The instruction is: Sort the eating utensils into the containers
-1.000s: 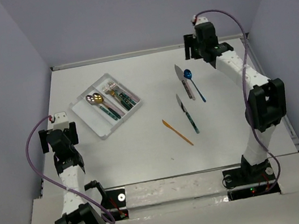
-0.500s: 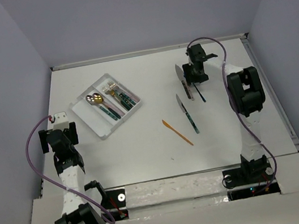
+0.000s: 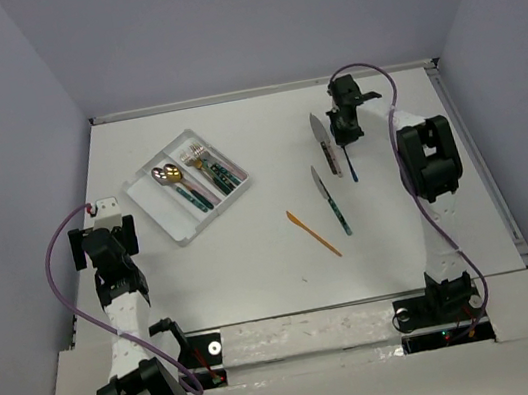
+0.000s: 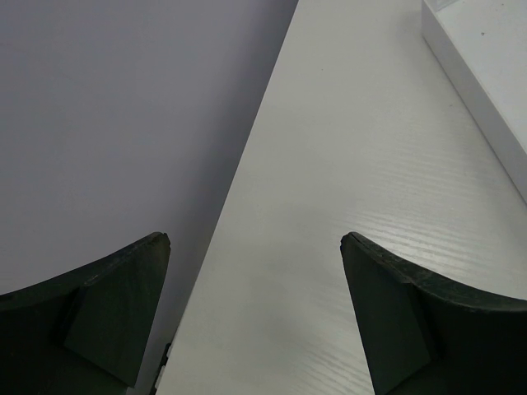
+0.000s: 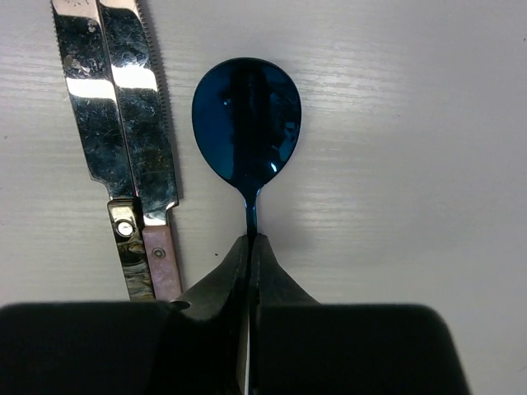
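Top external: right fingers (image 3: 345, 133) down on blue spoon (image 3: 352, 169) beside knife (image 3: 320, 132), far-right table (image 3: 258, 280); tray (image 3: 157, 210) well left | Left wrist: left fingers (image 4: 115, 288) spread apart, tray corner ahead-right | Right wrist: fingers pinched on spoon neck, bowl just ahead

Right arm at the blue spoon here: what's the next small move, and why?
Probably opening the fingers again. The right gripper looks shut on the blue spoon at its neck, and two knives lie close beside it. Opening should let the spoon go where it lies on the table.
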Tool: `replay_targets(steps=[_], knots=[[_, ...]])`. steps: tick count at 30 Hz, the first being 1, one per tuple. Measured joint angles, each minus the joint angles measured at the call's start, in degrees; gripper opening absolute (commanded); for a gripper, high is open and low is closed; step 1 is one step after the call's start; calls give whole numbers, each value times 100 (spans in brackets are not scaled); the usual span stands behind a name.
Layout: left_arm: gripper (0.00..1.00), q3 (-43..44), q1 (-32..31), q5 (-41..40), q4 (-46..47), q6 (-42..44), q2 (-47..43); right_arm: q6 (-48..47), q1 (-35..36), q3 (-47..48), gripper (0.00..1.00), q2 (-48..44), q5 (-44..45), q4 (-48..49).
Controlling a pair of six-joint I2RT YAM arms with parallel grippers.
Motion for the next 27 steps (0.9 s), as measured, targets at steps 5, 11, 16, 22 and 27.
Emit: replay_targets(steps=[5,11,16,22,27], knots=[[99,0,0,-2,0,2,0,70,2,-299,0,-168,105,221],[99,0,0,-2,4,0,0,107,79,-1154,0,-997,570,337],[99,0,0,-9,48,2,2,109,837,-1086,0,-1912,1034,848],[99,0,0,-37,39,22,-2,37,2892,470,0,-1499,420,2295],[99,472,0,55,-592,111,-35,-127,3956,2402,0,328,-651,3014]])
